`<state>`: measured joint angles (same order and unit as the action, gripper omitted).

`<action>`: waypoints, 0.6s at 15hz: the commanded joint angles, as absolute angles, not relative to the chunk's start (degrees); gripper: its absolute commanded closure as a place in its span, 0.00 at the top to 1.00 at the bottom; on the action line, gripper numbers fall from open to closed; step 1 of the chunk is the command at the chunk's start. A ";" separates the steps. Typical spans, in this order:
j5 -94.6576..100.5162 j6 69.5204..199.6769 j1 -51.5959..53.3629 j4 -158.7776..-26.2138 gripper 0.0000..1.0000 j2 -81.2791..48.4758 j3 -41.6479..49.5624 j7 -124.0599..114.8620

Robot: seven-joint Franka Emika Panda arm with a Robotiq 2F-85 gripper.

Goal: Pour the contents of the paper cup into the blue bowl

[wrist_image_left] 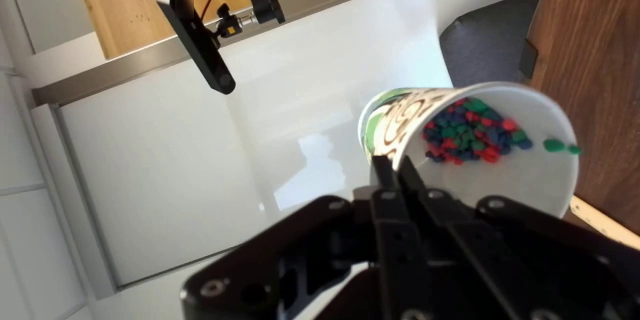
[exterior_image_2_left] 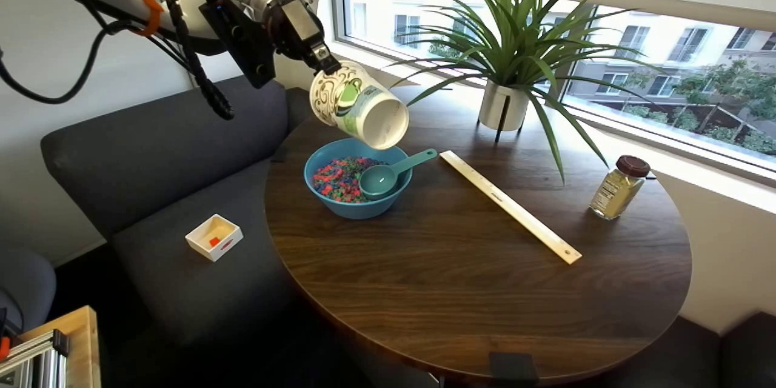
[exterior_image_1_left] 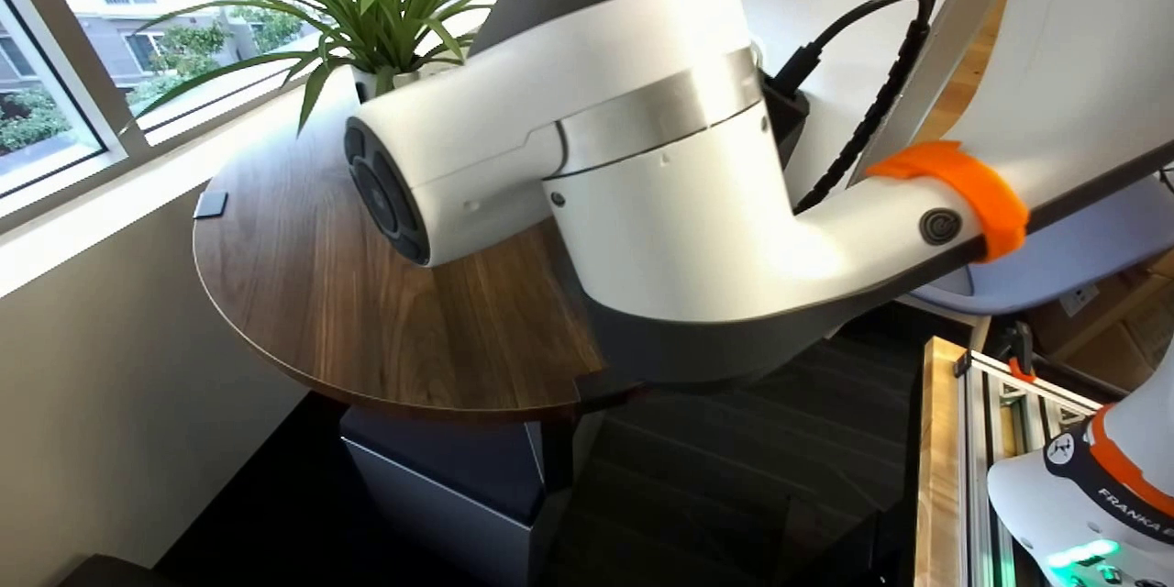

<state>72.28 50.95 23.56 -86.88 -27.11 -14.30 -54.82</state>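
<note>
The end effector (wrist_image_left: pixel 395 164) pinches the wall of the paper cup (exterior_image_2_left: pixel 357 103), held tilted above the blue bowl (exterior_image_2_left: pixel 362 211); lifting and carrying look done; colourful bits (wrist_image_left: pixel 465 135) lie inside the cup, so pouring seems unfinished.

White arm (exterior_image_1_left: pixel 660 211) — bent, round table (exterior_image_1_left: pixel 367 312) (wooden), plant (exterior_image_1_left: pixel 378 9)

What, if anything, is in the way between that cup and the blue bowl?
Nothing visible stands between the cup and the bowl. Inside the bowl, though, sits a scoop, its handle sticking out, so some of the bits in the cup might land on it.
</note>
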 commanded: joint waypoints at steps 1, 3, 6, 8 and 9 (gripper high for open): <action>76.94 45.91 26.10 -81.28 0.01 -32.18 -12.57 -49.60; 75.78 47.97 31.78 -81.07 0.01 -32.63 -3.67 -47.25; 74.88 47.92 39.49 -78.44 0.01 -36.73 7.41 -44.04; 74.61 47.95 43.28 -76.43 0.01 -39.42 12.75 -41.12; 74.47 47.95 44.82 -75.80 0.01 -40.59 14.79 -39.87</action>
<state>75.38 47.95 38.96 -80.41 -35.54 7.16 -44.40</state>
